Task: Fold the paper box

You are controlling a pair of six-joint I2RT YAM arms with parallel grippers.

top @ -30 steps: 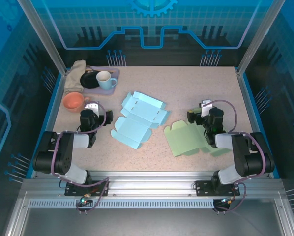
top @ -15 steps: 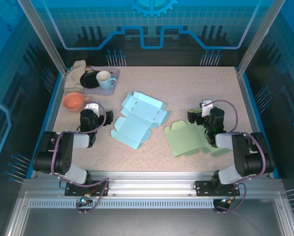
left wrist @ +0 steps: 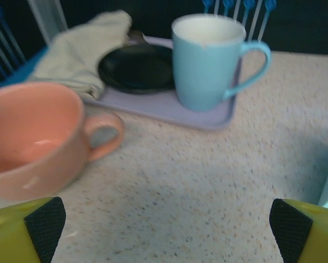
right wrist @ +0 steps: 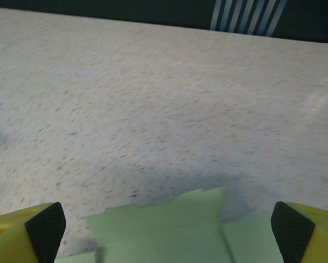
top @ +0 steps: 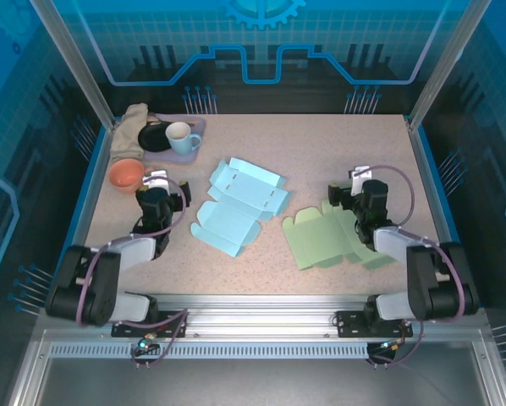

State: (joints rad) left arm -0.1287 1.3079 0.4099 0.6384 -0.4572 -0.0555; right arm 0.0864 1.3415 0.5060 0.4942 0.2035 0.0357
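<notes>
Top external view first: shows a blue paper box blank point(top: 236, 207) lying flat and unfolded at the centre of the table point(top: 321, 152), with a green blank point(top: 325, 237) flat at four o'clock from it. Finds the left gripper point(left wrist: 164, 230) at nine o'clock of the blue one, jaws spread wide, holding nothing. Finds the right gripper point(right wrist: 164, 230) likewise wide and empty, low over the green blank's far edge.

Looks like the very start, with no flap raised. Calls next for pinning one blank and lifting a side panel along its crease.

Speckled beige top. At ten o'clock, a lilac tray point(left wrist: 153, 107) with a mug point(left wrist: 208, 60), and an orange cup point(left wrist: 32, 137) beside it. Blue-lit enclosure all round.
</notes>
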